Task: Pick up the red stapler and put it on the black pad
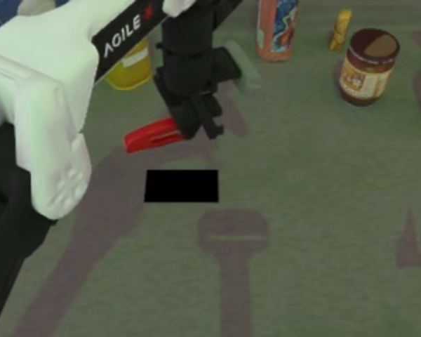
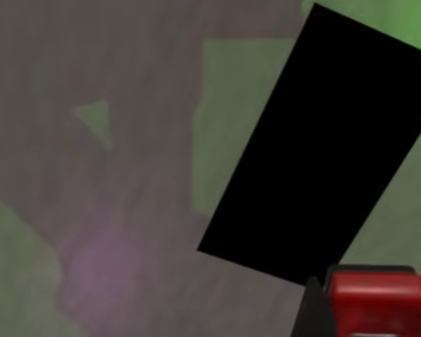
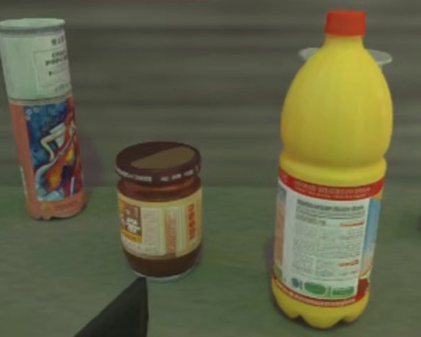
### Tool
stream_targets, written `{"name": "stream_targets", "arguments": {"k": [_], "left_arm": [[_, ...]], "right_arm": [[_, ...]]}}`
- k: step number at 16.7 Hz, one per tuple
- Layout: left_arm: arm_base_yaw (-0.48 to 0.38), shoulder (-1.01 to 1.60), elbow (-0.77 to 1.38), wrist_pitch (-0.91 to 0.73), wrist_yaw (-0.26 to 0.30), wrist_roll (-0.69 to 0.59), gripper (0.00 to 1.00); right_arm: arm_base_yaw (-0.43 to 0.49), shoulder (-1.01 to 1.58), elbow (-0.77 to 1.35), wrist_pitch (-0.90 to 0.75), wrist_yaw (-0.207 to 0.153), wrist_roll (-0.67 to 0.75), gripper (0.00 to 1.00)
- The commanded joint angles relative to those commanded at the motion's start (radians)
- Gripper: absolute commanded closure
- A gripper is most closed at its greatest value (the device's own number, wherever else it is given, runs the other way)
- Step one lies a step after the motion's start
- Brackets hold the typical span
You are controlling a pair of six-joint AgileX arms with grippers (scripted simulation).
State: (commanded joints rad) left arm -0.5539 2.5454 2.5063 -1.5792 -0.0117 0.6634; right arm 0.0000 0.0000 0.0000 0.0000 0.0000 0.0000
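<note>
Red and glossy, the red stapler [image 1: 151,135] is seen in the top view held at one end by the left gripper [image 1: 196,126], whose fingers are closed narrowly around it while the rest of the bar juts out toward the table's left side. It appears to be lifted clear of the green table [image 1: 323,210], just beyond the far edge of the black pad [image 1: 181,186], though its height cannot be judged surely. In the left wrist view the held end of the red stapler [image 2: 375,298] is seen close up between dark fingers, with the black pad [image 2: 323,147] lying flat and bare just past it. The stapler is judged to be rigid, fairly light and smooth-skinned, so a grip near one end may let it droop or swivel; a hold across its narrow sides nearer the middle would be steadier, and it should be lowered gently rather than dropped. The remaining step is judged to be a short carry over the pad and a release. The right arm is parked off at the table's right, its fingers not clearly shown; its wrist view takes in a brown jar [image 3: 158,210], a yellow bottle [image 3: 333,175] and a printed can [image 3: 45,119].
</note>
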Motion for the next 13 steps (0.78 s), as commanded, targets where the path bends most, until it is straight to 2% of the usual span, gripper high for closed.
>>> {"name": "stream_targets", "arguments": {"k": [3,5,13], "left_arm": [[-0.059,0.046,0.109,-0.041,-0.003,0.175,1.0],[-0.083,0.062,0.153,-0.055,-0.005,0.238,1.0],[-0.085,0.057,0.149,-0.042,-0.007,0.259,1.0]], "right_arm": [[0.0,0.0,0.0,0.0,0.0,0.0,0.0],[0.0,0.0,0.0,0.0,0.0,0.0,0.0],[0.0,0.0,0.0,0.0,0.0,0.0,0.0]]}}
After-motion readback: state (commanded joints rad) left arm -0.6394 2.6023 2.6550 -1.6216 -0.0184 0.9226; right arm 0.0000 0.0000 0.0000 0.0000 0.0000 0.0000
